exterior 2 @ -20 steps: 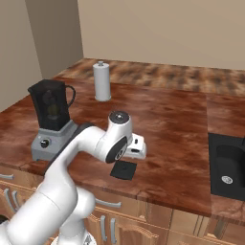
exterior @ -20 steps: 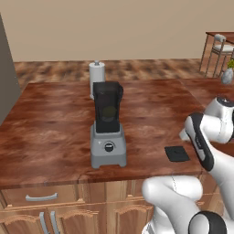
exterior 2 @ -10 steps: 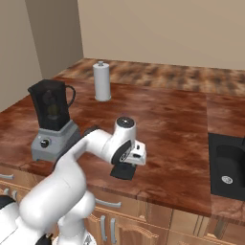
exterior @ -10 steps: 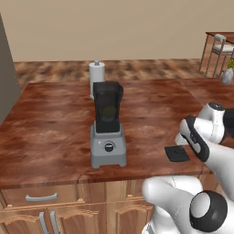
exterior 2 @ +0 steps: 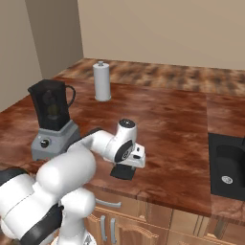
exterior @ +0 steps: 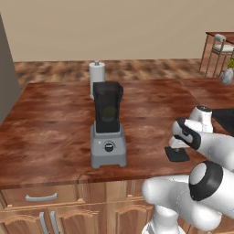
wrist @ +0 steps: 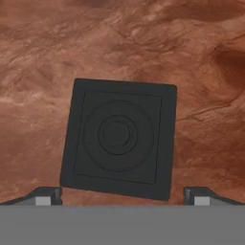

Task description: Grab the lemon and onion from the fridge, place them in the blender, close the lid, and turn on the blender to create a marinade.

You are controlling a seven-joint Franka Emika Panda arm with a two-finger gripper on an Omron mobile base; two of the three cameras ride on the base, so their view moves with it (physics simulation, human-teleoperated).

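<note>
The blender (exterior: 108,132) (exterior 2: 52,125) stands on the wooden counter, a grey base with a black knob under a dark jar that has no cap on top. A yellowish shape, the lemon (exterior: 109,113), shows dimly through the jar. The onion is hidden. The flat black square lid (wrist: 119,138) (exterior: 177,154) (exterior 2: 123,172) lies on the counter to the blender's right. My gripper (wrist: 123,194) (exterior: 176,147) (exterior 2: 129,165) hangs straight over it, open, fingertips (wrist: 48,194) wider than the lid and holding nothing.
A white paper-towel roll (exterior: 96,75) (exterior 2: 101,81) stands behind the blender. A dark sink (exterior 2: 228,165) is set into the counter at the right. The fridge's grey side (exterior: 7,77) rises at the far left. The counter's front edge (exterior: 91,180) runs close to the lid.
The hand has swung left and come down until it sits over the lid. The jaws have stayed wide. The blender and lid have not moved.
</note>
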